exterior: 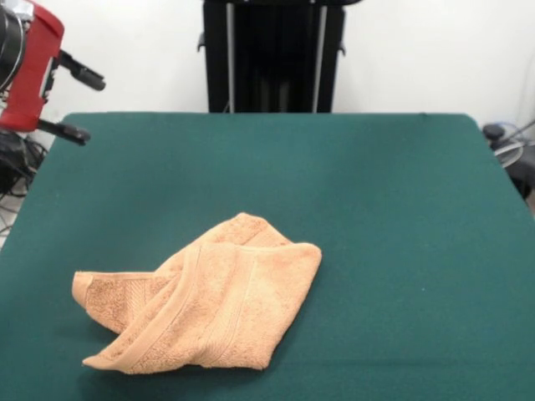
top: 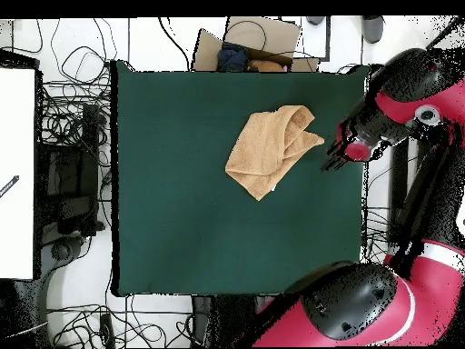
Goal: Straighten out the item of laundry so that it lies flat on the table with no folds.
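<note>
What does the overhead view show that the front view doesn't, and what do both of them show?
Only the overhead view shows the arm's bulky red and black base, tangled cables on the floor beside the table, and a cardboard box past its far edge. Only the front view shows the black pedestal upright against the white wall. Both show the orange-tan towel, folded over itself on the green table, and the end effector apart from the towel, at the table's edge; it is open.
</note>
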Robot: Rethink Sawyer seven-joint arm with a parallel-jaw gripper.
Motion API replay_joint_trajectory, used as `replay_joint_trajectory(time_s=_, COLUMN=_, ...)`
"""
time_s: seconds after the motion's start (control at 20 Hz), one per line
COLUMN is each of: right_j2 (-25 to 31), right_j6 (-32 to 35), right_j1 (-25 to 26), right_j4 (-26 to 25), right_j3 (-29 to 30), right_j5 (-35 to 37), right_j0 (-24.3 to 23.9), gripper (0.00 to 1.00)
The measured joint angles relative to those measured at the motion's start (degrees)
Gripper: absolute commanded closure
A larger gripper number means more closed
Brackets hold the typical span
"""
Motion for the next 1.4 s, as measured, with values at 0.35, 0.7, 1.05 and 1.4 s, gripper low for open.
replay_joint_trajectory(time_s=0.35, right_j2=-0.01, right_j6=0.0, right_j1=-1.87, right_j4=0.39, right_j3=2.47, right_j5=-11.37, right_j0=-0.74, gripper=0.0)
replay_joint_trajectory(time_s=0.7, right_j2=-0.01, right_j6=0.0, right_j1=-3.61, right_j4=0.93, right_j3=5.74, right_j5=-18.57, right_j0=-1.03, gripper=0.0)
replay_joint_trajectory(time_s=1.05, right_j2=-0.02, right_j6=0.01, right_j1=-4.61, right_j4=2.12, right_j3=8.08, right_j5=-21.82, right_j0=-1.05, gripper=0.0)
replay_joint_trajectory(time_s=1.4, right_j2=-0.15, right_j6=0.04, right_j1=-4.75, right_j4=3.18, right_j3=8.93, right_j5=-26.34, right_j0=-0.72, gripper=0.0)
